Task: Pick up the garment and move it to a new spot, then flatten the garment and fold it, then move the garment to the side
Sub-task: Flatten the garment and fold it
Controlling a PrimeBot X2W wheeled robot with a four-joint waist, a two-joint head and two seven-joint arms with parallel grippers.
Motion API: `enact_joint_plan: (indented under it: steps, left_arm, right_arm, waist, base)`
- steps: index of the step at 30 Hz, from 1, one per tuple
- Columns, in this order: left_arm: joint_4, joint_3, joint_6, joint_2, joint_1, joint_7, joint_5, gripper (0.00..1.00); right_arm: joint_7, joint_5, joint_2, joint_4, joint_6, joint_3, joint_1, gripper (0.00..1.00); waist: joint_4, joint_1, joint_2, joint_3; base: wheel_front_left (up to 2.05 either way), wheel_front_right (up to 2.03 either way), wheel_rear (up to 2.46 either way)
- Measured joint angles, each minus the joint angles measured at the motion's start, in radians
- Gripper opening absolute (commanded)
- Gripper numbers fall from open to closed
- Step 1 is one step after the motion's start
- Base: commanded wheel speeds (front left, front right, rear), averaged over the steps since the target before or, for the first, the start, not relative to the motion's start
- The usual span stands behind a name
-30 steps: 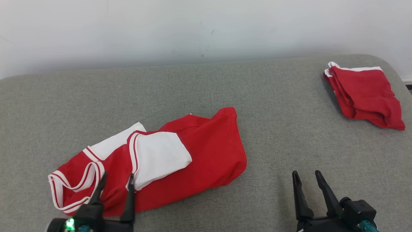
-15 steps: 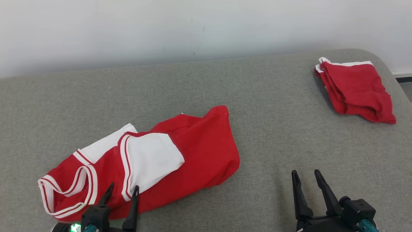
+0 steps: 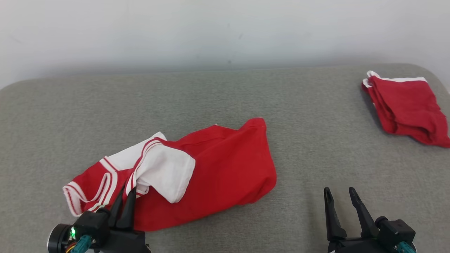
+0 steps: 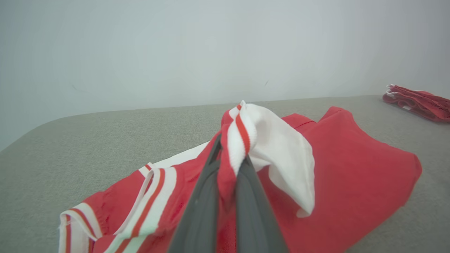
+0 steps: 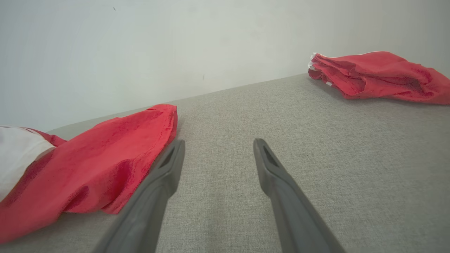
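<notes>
Left gripper [image 3: 128, 190] is clenching the garment [image 3: 225, 165] by its striped hem; right gripper [image 3: 339, 192] is gaping, empty. Left was open a second ago.

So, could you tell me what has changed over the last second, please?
The left gripper closed on the red and white garment at its striped trim, bunching the white sleeve upward. The right gripper stayed open, off it; the folded red garment lay unmoved.

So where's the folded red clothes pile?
In the head view the folded red garment lies at the far right end of the grey surface, well apart from the crumpled garment and beyond the right gripper.
</notes>
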Motion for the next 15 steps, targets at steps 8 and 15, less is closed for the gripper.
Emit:
enact_joint_plan:
  steps: [8,15]
  left_arm:
    - [-0.198,0.018,0.008,-0.010,0.158,0.049,-0.071,0.00]
    - [-0.280,0.066,0.035,-0.006,0.321,0.100,-0.136,0.00]
  right_arm:
    - [0.000,0.000,0.000,0.003,0.000,-0.008,0.015,1.00]
    - [0.000,-0.006,0.000,0.002,0.000,-0.019,0.026,1.00]
  waist:
    - [0.084,0.0000,0.0000,-0.017]
    - [0.133,0.0000,0.0000,-0.032]
  base:
    - [0.00,0.00,0.00]
    - [0.00,0.00,0.00]
